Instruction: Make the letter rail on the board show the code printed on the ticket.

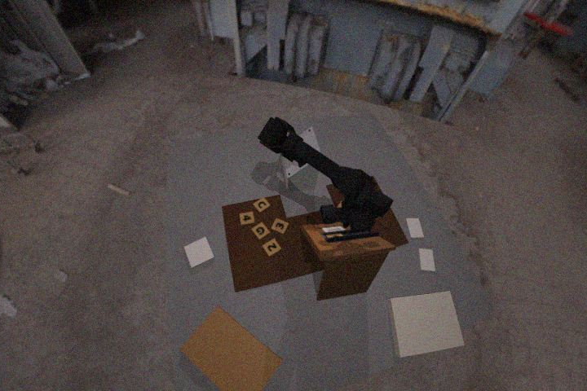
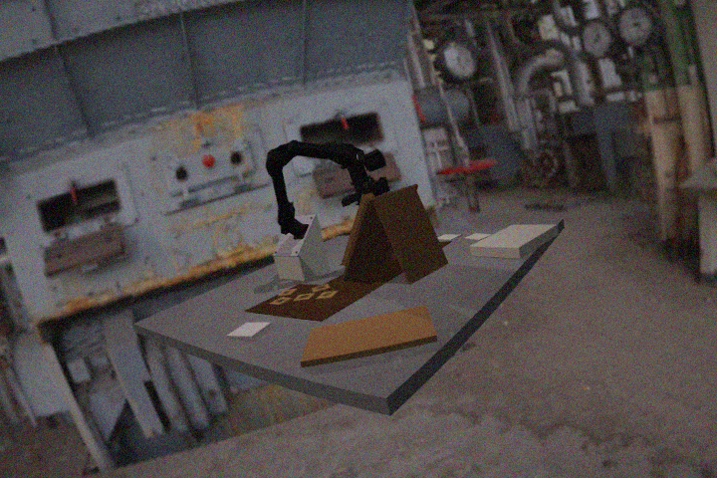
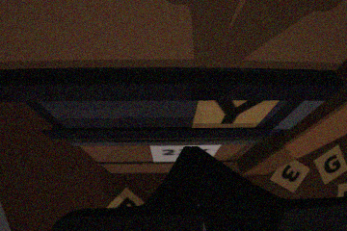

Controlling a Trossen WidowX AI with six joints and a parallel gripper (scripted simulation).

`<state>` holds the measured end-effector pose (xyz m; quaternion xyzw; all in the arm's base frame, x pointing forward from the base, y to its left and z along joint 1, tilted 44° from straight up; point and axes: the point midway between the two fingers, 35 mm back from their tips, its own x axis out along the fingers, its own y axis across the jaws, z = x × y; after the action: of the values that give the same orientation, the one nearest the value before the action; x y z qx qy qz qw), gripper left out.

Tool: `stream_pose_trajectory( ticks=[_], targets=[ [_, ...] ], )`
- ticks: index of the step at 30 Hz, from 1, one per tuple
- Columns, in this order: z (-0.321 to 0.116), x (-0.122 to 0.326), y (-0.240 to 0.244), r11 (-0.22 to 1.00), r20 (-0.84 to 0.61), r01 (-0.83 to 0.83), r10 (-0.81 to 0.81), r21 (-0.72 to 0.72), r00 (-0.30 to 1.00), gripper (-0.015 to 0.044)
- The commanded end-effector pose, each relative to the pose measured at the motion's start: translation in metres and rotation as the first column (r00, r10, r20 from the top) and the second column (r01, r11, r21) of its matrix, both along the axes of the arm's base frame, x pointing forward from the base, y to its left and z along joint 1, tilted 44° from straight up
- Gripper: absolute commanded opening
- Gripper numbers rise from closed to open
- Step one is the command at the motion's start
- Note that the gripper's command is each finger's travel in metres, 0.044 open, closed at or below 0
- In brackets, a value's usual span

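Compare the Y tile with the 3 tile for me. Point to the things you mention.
The Y tile [image 3: 251, 117] sits in the rail on the raised board; the 3 tile [image 1: 280, 226] [image 3: 290, 175] lies loose on the brown mat. The Y tile is squared up between the rail's dark bars, while the 3 tile lies askew. Both are tan with one dark character.

Place: an old industrial plant or machine hall, as far as I can see
Gauges: round dials among pipes, beyond the tabletop's far right corner
Wall: rusty, riveted metal panels behind the tabletop's far left edge
Floor: bare, dusty and littered around all the tabletop's edges I see
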<state>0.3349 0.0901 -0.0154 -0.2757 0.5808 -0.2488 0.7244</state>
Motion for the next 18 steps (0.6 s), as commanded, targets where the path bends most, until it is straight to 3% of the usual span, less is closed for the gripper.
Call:
stream_pose_trajectory(
  ticks=[1,18],
  targets=[
    [-0.0018,0.0016,-0.0001,1.000,-0.002,0.009,-0.009,0.001,1.000,0.0000],
    [-0.0066,0.0082,-0.0034,1.000,-0.001,0.009,-0.009,0.001,1.000,0.0000]
  ],
)
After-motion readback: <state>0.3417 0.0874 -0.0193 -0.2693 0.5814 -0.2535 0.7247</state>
